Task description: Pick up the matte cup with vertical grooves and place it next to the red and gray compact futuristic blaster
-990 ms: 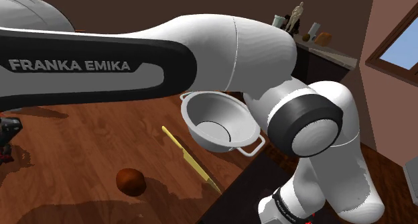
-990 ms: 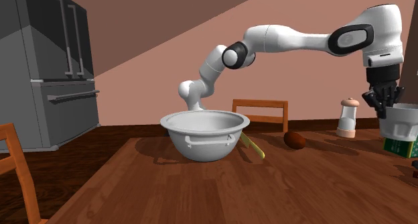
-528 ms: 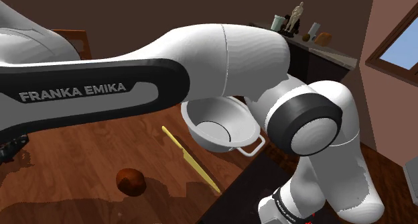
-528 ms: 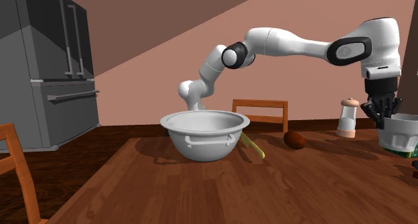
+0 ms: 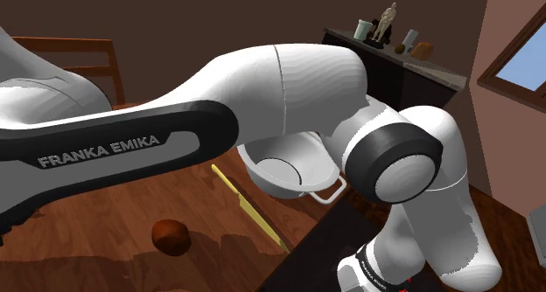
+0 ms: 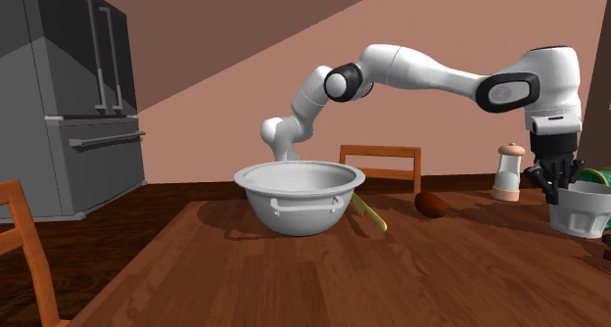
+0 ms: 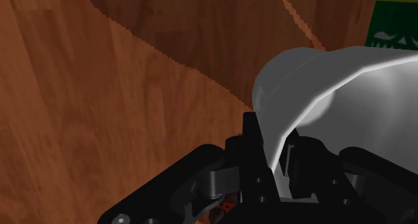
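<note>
the black gripper (image 6: 555,181) has its fingers clamped on the rim of the pale grey cup (image 6: 586,212) — in the wrist view one finger (image 7: 252,145) lies outside the cup's wall and the other inside it. the cup hangs upright, low over the wooden table (image 6: 294,276) at the second exterior view's far right, just in front of a green box (image 6: 593,175) and near a white shaker (image 6: 507,170); whether its base touches the wood i cannot tell. the big white bowl (image 6: 299,196) sits well apart, toward the middle of the table — a yellow knife (image 6: 372,214) lies just beside it, and a brown ball (image 6: 431,205) rests between bowl and shaker.
</note>
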### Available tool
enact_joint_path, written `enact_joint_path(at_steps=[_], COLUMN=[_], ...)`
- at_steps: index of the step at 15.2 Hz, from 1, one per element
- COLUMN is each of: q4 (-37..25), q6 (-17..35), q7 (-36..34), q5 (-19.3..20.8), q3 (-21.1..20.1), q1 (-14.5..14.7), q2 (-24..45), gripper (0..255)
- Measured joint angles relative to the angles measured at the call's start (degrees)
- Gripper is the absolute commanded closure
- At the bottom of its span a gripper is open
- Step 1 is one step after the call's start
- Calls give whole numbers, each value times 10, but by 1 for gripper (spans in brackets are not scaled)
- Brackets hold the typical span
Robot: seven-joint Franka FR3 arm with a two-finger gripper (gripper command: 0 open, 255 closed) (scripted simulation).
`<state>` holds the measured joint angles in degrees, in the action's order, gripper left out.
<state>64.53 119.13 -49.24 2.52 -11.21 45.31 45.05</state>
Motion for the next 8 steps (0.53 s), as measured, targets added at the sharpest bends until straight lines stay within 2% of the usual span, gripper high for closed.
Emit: enact_joint_path(at_steps=[5,6,8], q4=[1,1,1], q6=[2,2,2], q7=[0,0,0], q5=[0,0,0], q3=[0,0,0], q1=[0,0,0], q2=[1,1,0], gripper=[255,0,0])
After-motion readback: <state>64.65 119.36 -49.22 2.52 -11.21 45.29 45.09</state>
